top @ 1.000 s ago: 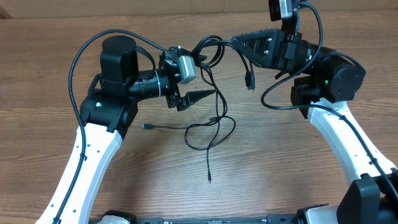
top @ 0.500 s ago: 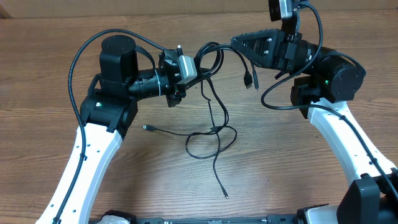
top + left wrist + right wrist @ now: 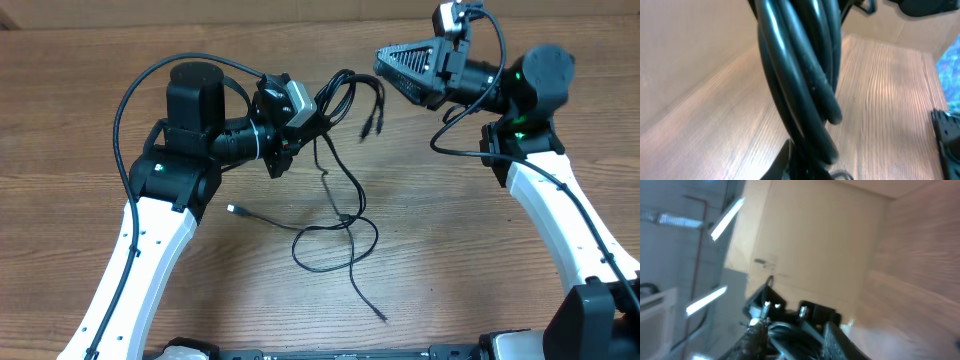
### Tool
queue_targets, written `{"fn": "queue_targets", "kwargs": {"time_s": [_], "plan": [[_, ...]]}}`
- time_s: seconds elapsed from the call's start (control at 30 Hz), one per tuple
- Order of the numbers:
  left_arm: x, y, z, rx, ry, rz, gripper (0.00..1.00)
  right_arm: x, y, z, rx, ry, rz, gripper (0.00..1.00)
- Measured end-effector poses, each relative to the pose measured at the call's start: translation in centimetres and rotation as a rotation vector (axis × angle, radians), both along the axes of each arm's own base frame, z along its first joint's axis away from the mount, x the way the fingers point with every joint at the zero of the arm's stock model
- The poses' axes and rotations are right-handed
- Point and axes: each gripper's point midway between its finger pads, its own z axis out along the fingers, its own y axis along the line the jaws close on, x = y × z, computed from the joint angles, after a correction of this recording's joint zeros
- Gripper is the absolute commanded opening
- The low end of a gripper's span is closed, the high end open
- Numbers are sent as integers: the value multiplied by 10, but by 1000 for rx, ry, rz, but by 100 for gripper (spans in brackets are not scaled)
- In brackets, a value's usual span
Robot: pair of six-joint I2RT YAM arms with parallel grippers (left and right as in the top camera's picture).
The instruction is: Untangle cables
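Thin black cables (image 3: 345,200) hang in a tangled bunch from my left gripper (image 3: 308,118), which is shut on them above the table. They loop up to the right of it, then trail down to the wood. Plug tips lie at the left (image 3: 232,209) and at the front (image 3: 385,318); two more dangle (image 3: 368,128). In the left wrist view the cables (image 3: 795,75) fill the frame, clamped at my left gripper (image 3: 800,172). My right gripper (image 3: 383,60) stands open just right of the loop and holds nothing. In its own view the right gripper (image 3: 797,345) has its fingers apart, with the cables (image 3: 790,330) beyond.
The wooden table (image 3: 500,280) runs under both arms. A cardboard wall (image 3: 200,10) closes the back edge. Thick black arm wires (image 3: 120,110) (image 3: 450,150) arc over the left arm and beside the right arm.
My left gripper has shut on the cables. My right gripper has let go and opened. The hanging strands swung and the front plug tip slid right.
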Motion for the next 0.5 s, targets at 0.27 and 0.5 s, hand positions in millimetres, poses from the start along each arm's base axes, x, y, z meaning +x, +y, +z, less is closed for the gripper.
{"fn": "queue_targets", "kwargs": {"time_s": [0.27,0.5], "plan": [[0,18,-36,106,168,132,4,4,0,-38,-105,14,-15,65],[-2,38,-63,222,254,238,4,4,0,-41,-123,-24,-15,78]]}}
